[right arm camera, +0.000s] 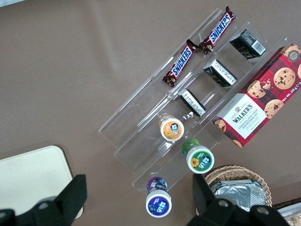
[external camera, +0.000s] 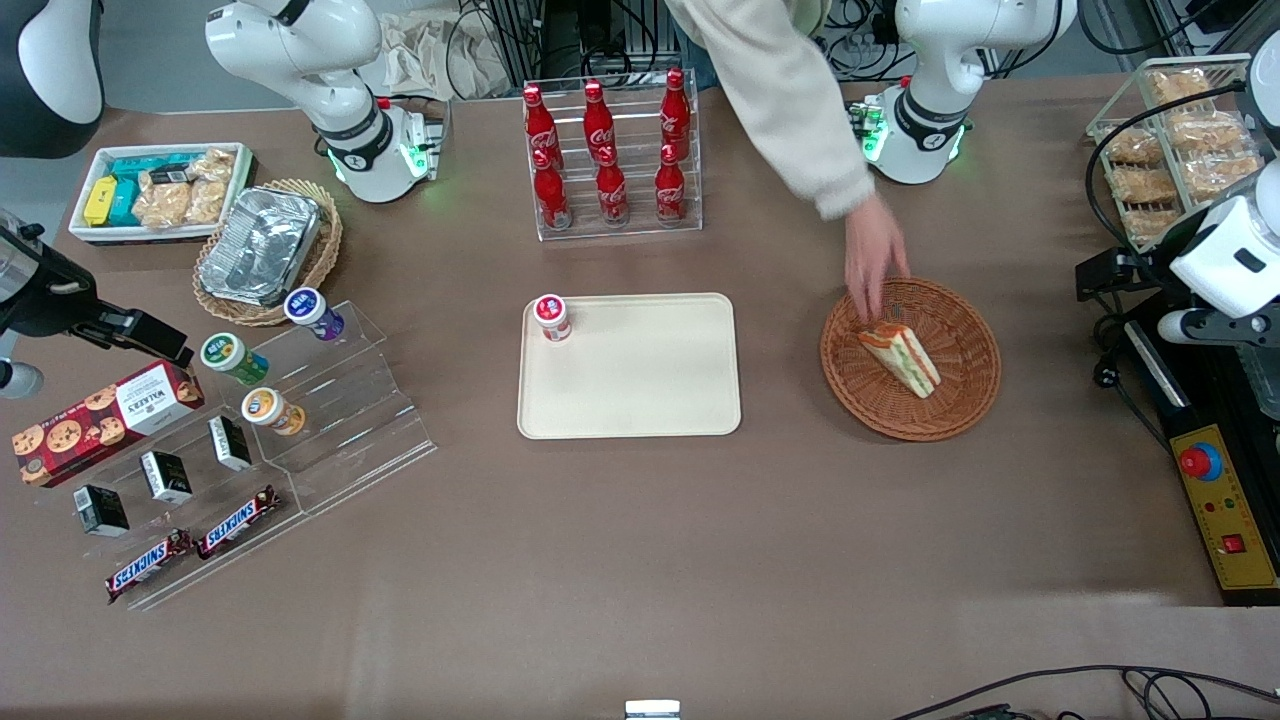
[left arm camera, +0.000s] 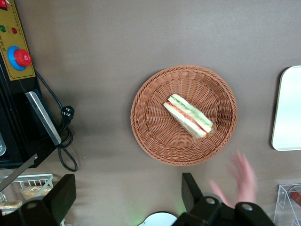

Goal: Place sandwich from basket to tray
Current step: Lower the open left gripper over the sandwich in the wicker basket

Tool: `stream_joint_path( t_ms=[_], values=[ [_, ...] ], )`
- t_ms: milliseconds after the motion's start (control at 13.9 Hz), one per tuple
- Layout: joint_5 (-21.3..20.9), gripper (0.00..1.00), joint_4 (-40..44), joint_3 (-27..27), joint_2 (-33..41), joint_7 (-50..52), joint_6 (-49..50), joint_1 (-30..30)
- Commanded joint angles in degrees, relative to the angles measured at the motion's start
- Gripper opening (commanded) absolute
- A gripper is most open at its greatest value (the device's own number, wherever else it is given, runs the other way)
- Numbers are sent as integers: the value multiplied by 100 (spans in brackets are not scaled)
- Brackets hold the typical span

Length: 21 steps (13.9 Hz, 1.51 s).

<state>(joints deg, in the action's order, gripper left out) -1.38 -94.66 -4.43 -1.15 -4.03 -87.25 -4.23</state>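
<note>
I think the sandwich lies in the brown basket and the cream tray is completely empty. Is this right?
Not quite. The sandwich does lie in the brown basket, but the cream tray is not empty: the front view shows a small red-capped cup standing in one corner. The end effector hangs open above the table beside the basket.

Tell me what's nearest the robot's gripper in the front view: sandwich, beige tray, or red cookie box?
Open gripper hangs over the table beside the round wicker basket.
1. Triangular sandwich, in that basket.
2. Flat cream-beige tray, mid-table.
3. Red cardboard cookie box, at the parked arm's end.
</note>
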Motion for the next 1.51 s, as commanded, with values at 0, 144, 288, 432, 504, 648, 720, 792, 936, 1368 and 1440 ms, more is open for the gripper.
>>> stream_joint_path(
  t_ms=[0,144,288,432,504,648,720,792,936,1368,1440],
  values=[
    [50,100,123,-40,-44,69,33,-52],
    [41,100,123,-40,-52,69,42,-61],
    [23,100,53,-40,-43,87,59,-69],
    [50,100,-280,-40,96,105,68,-69],
    [67,100,-569,-40,210,122,7,-69],
    [496,100,-1201,-58,526,376,-430,-61],
    [568,100,-1683,-49,754,569,-807,-69],
    [577,100,-2271,-40,1026,753,-1324,-78],
    [586,100,-3536,-31,1510,1367,-2650,-297],
    [586,100,-3947,530,986,3143,-3561,-316],
    [586,100,-3920,592,872,3398,-3614,-316]
  ],
)
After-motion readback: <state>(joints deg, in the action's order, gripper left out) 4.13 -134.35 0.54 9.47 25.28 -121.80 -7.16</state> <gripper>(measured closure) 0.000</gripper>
